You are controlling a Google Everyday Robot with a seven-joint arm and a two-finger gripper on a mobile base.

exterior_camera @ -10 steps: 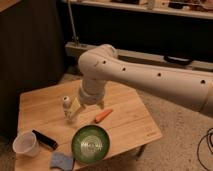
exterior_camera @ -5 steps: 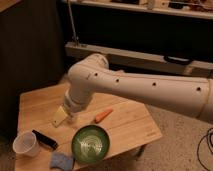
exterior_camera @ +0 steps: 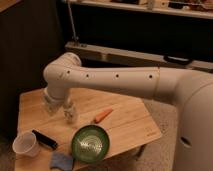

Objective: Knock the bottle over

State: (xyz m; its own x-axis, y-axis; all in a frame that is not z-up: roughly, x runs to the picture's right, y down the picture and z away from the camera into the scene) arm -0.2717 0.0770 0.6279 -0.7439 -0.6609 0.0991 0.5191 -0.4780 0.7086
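The small whitish bottle stands on the wooden table, just behind the green bowl. It looks upright or slightly tilted. My gripper hangs at the end of the white arm, to the bottle's left, well above the table. The wrist covers part of the bottle's top.
An orange carrot lies right of the bottle. A white paper cup, a black flat object and a blue sponge sit along the table's front left. Dark shelving stands behind the table.
My arm has swung leftward across the table. The gripper went from right of the bottle, over it, to its left side. The bottle shows again and still stands.
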